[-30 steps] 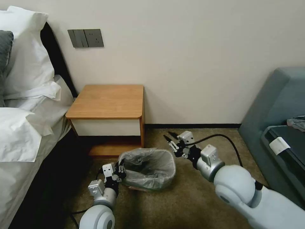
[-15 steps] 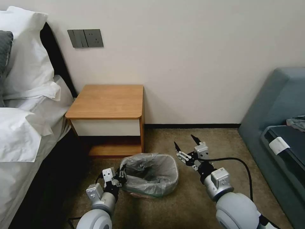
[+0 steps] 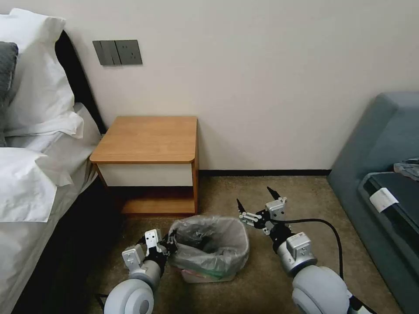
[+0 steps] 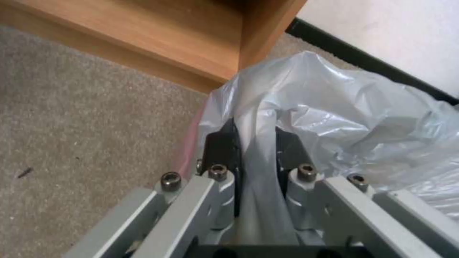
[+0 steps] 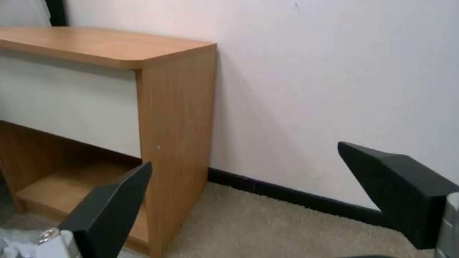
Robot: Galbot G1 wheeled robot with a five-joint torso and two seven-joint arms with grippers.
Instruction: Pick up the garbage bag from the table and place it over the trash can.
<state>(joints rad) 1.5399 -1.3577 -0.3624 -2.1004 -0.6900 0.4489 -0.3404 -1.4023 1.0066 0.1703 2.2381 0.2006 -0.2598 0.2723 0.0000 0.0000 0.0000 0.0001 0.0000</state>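
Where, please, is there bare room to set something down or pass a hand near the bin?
The table top is bare. Open carpet lies between the table, wall and sofa, behind the open right gripper. It is crowded at the trash can: the garbage bag drapes it, the left gripper pinches the bag at its left rim.

Floor [image 3: 262, 192]: beige-brown carpet, lower half of frame, meeting a dark baseboard at the wall. Standing on it: table [image 3: 148, 139], centre-left, orange-brown top, white drawer front, open lower shelf; trash can [image 3: 198, 274], lower centre, just in front of the table, lined with garbage bag [image 3: 209, 242], grey crinkled plastic folded over its rim
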